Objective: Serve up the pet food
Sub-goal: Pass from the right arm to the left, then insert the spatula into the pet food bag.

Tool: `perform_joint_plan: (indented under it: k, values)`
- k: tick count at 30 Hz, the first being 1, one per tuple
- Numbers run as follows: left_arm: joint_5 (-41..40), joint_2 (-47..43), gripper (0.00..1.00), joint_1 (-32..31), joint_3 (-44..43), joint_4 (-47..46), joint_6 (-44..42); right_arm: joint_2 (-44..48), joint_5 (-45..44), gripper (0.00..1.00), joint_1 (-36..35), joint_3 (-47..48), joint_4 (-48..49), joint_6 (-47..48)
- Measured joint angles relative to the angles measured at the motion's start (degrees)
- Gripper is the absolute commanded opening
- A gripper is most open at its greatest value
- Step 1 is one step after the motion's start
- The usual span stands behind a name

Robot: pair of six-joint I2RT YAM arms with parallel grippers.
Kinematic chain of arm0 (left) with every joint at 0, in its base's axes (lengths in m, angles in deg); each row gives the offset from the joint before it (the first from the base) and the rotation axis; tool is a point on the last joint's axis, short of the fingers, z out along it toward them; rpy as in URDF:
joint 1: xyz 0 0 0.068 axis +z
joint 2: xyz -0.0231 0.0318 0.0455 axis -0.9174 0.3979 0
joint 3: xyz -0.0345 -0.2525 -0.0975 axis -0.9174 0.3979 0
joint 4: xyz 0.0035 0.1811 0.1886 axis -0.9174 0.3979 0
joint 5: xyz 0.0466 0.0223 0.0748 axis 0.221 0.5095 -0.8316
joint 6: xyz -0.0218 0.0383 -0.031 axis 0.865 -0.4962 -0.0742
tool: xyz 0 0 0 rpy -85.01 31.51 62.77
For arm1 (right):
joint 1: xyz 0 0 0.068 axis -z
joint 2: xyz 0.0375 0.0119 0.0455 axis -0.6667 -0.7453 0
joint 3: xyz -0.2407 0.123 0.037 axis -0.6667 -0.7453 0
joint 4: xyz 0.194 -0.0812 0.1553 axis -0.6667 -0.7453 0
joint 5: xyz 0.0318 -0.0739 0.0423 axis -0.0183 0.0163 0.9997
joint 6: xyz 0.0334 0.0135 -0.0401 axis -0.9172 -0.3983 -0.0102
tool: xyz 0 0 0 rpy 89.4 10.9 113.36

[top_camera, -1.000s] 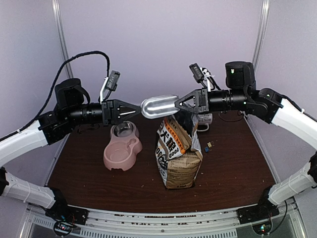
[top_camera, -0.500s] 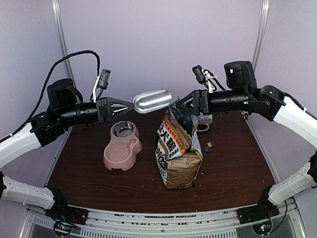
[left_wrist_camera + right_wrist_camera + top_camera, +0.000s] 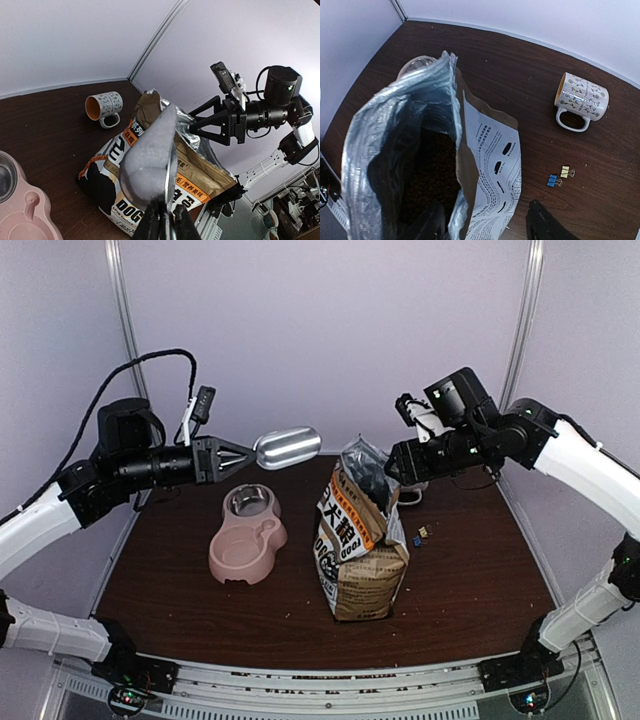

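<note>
My left gripper (image 3: 243, 454) is shut on the handle of the silver scoop (image 3: 288, 447), held level in the air above the pink double bowl (image 3: 247, 537). From the left wrist, the scoop (image 3: 150, 160) shows only its underside above my fingertips (image 3: 165, 220). The kraft bag (image 3: 362, 550) stands open mid-table. The pet food (image 3: 432, 170) is a dark brown mass deep inside the bag's foil lining. My right gripper (image 3: 395, 462) hangs open over the bag's right edge, one finger (image 3: 427, 225) over the opening and the other over the table.
A patterned mug (image 3: 581, 98) lies on its side behind the bag. Two small binder clips (image 3: 559, 176), blue and yellow, lie on the table right of the bag. The bowl's steel insert (image 3: 250, 502) is at its far end. Walls enclose the back and sides.
My right gripper opened and let go of the scoop, then drew back right and tilted down over the bag. The left arm carried the scoop leftward, away from the bag.
</note>
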Motion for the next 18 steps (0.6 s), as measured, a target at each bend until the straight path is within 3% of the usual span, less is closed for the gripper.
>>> perform_joint_plan:
  k: [5,13,18]
  values:
    - [0.17,0.76,0.0,0.0,-1.31,2.4,-1.07,-2.56,-2.49,0.42,-0.02,1.33,-2.49,0.7]
    - [1.84,3.13,0.0,0.02,-6.62,8.04,-4.74,-5.99,-3.65,0.0,-1.38,5.44,-3.87,1.7]
    - [2.89,5.31,0.0,0.02,-13.03,13.81,-9.11,-8.37,-3.45,0.0,-3.58,8.72,-5.11,2.67]
